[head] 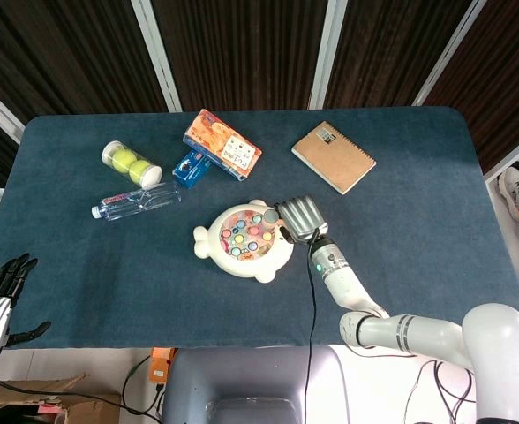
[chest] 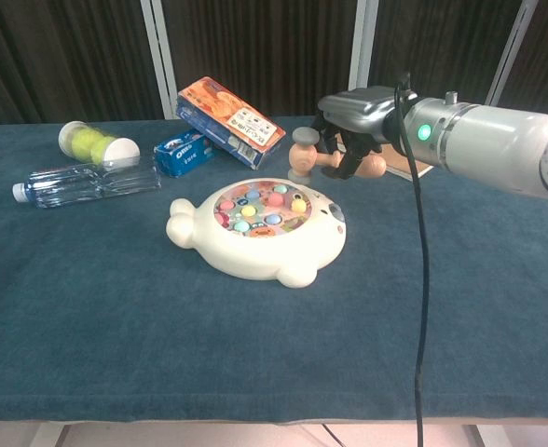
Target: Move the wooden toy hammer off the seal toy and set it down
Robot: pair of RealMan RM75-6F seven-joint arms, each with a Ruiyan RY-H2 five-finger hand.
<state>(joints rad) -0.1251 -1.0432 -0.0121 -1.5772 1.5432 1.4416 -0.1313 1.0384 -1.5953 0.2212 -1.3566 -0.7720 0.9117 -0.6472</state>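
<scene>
The cream seal toy [head: 242, 240] [chest: 255, 230] with coloured pegs lies on the blue table near the middle. My right hand [head: 300, 217] [chest: 356, 119] grips the wooden toy hammer [chest: 322, 159] by its handle and holds it in the air just above the seal's right end. The hammer's grey-topped head [chest: 303, 152] [head: 269, 215] points left, clear of the toy. From the head view the hand covers most of the handle. My left hand [head: 2, 296] hangs open off the table's near left corner, holding nothing.
A plastic bottle [head: 137, 201], a tube of tennis balls [head: 131, 163], a blue Oreo pack [head: 191, 167] and an orange box [head: 222, 144] lie at the back left. A brown notebook [head: 333, 156] lies behind the right hand. A black cable [chest: 417, 279] hangs from the right arm.
</scene>
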